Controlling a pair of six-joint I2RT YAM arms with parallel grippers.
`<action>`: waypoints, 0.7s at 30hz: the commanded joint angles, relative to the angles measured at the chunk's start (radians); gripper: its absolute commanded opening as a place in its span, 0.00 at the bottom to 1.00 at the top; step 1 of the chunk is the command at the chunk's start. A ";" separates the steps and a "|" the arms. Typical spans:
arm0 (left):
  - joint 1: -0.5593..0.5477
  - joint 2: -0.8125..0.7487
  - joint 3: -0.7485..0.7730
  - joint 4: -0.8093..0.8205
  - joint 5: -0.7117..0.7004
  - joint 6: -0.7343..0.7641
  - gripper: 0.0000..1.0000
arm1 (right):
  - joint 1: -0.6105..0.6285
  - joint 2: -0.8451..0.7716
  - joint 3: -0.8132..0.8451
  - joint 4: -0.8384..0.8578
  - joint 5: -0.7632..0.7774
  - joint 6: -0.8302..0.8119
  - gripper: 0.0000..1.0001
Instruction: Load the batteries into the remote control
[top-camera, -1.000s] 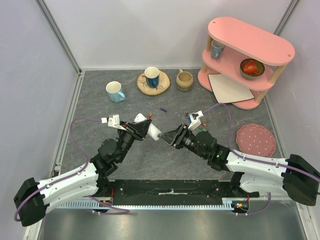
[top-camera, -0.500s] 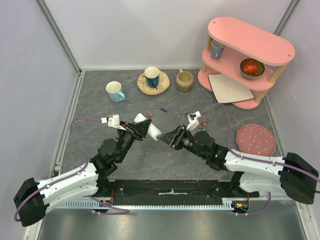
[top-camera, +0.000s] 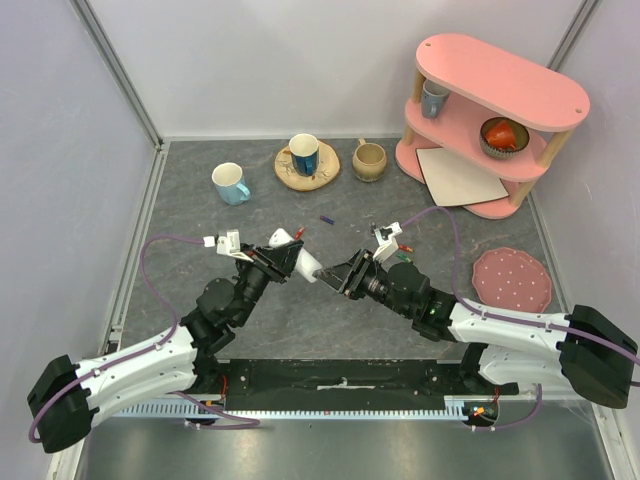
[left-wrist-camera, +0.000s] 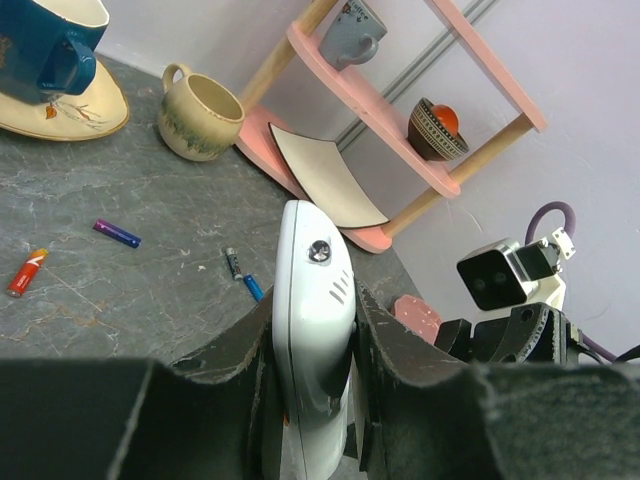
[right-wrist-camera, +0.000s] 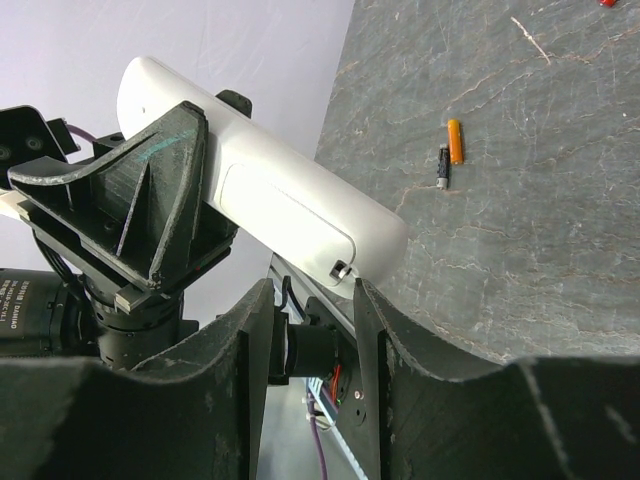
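- My left gripper (left-wrist-camera: 313, 312) is clamped across the remote (left-wrist-camera: 312, 262) and holds it off the table (top-camera: 200, 215), above the middle of the slab and somewhat toward the near edge.
- In the last second my right gripper (right-wrist-camera: 312, 300) has edged a little closer to the remote's lower end. The remote itself has barely shifted.
- My right jaws stand narrowly apart with nothing between them. The remote's rounded end sits just beyond their tips, and I cannot tell whether it touches them.
- The battery cover (right-wrist-camera: 280, 205) shows as a closed rounded panel with a small catch at its lower edge. I judge the task is at its start, and this creep inward looks like lining up on that catch.
- No cell is loaded. The red battery (left-wrist-camera: 27, 272), the blue-purple battery (left-wrist-camera: 118, 233) and the dark grey battery (left-wrist-camera: 233, 262) lie loose on the slab, between the middle and the far edge and well apart from both my grippers.
- The remote is smooth, glossy white plastic, slim with curved ends, so it is likely slippery under a thin pinch.
- My fingers (right-wrist-camera: 385, 345) are matte black, with a rough printed grain.
- The tabletop is a dull grey, stone-patterned sheet with pale veins.
- The batteries are thin, slick cylinders that should roll easily.
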 joint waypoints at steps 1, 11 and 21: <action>-0.005 -0.010 -0.002 0.053 -0.014 -0.020 0.02 | -0.006 -0.006 0.034 0.045 0.022 -0.011 0.45; -0.005 -0.010 -0.003 0.055 -0.003 -0.027 0.02 | -0.009 0.020 0.043 0.062 0.012 -0.013 0.45; -0.005 -0.001 -0.008 0.073 0.019 -0.037 0.02 | -0.009 0.034 0.051 0.082 0.005 -0.011 0.45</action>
